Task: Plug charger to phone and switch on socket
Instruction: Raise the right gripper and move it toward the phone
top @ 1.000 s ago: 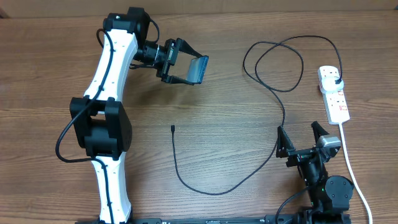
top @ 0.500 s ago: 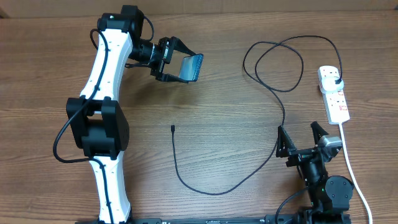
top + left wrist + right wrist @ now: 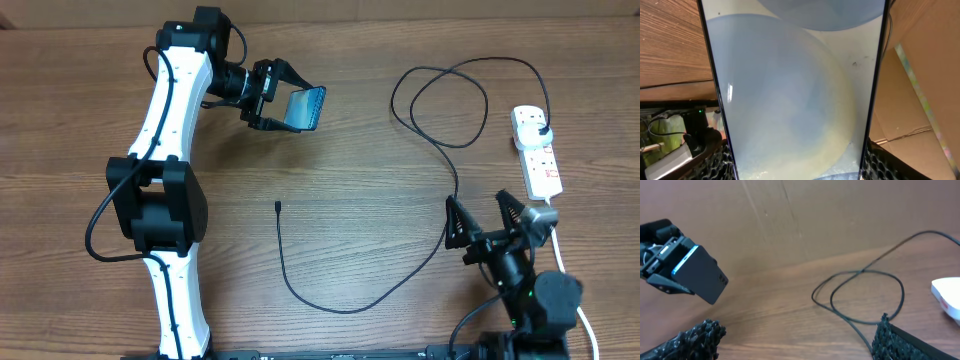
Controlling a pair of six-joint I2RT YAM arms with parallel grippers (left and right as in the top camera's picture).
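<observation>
I am clamping my left gripper [image 3: 291, 108] on the phone [image 3: 309, 105], holding it off the table. My right gripper [image 3: 487, 214] is sitting apart, empty, beside the socket [image 3: 541, 168]. The charger [image 3: 330, 303] is lying between my hands, tip unconnected. Plugging and switching are both pending.

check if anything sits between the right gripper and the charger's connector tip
Nothing visible does: only bare table lies between the right gripper and the connector tip, besides the charger's own cable.
</observation>
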